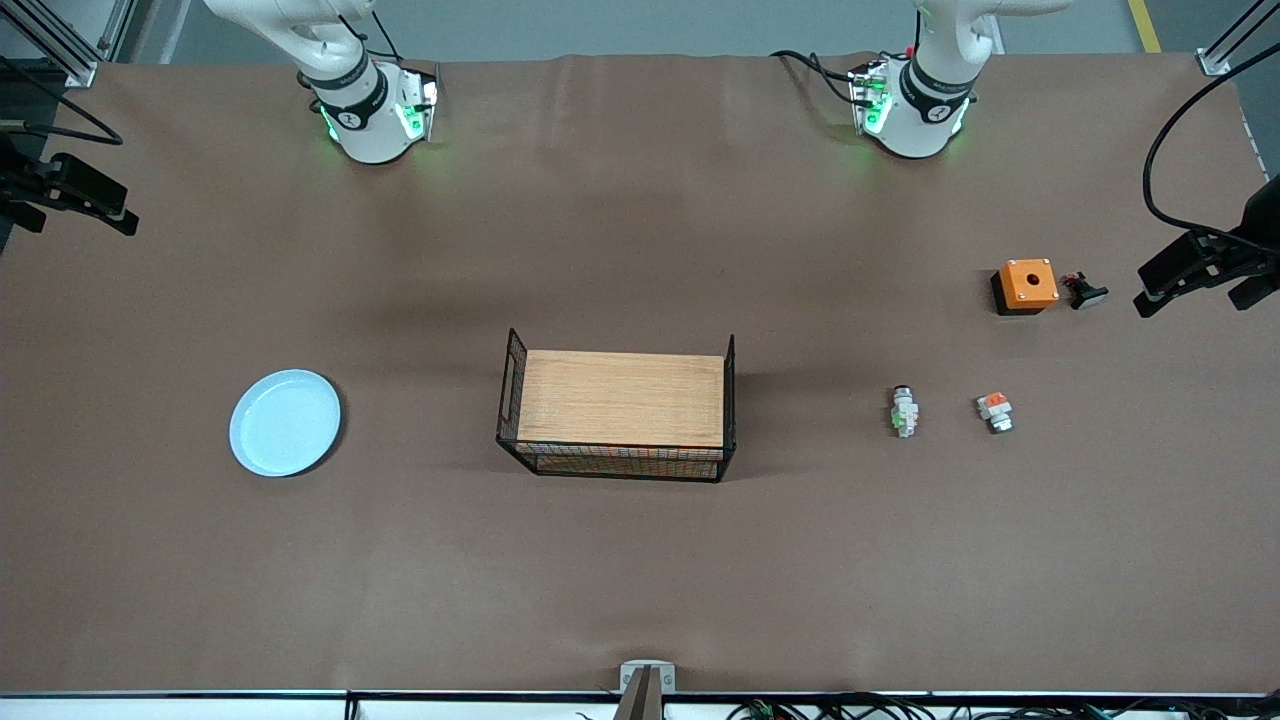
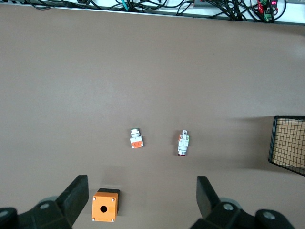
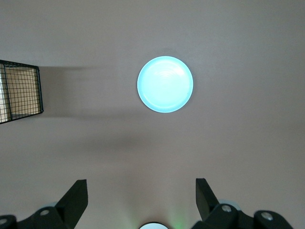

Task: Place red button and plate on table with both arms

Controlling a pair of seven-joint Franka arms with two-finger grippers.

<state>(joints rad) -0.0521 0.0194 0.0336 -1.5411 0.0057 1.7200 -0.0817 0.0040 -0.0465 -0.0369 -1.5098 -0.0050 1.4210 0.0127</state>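
Note:
The red button (image 1: 904, 411), a small white-grey unit with a green mark, lies on the brown table (image 1: 640, 560) toward the left arm's end; it also shows in the left wrist view (image 2: 183, 142). The pale blue plate (image 1: 285, 422) lies on the table toward the right arm's end, and in the right wrist view (image 3: 165, 84). My left gripper (image 2: 141, 191) is open and empty, high over the table beside the orange box. My right gripper (image 3: 141, 191) is open and empty, high over bare table, apart from the plate. Both grippers show in the front view.
A wood-topped black wire basket (image 1: 620, 405) stands mid-table between plate and button. A white piece with an orange-red top (image 1: 995, 411) lies beside the button. An orange box with a hole (image 1: 1025, 285) and a small black part (image 1: 1085, 291) lie farther from the front camera.

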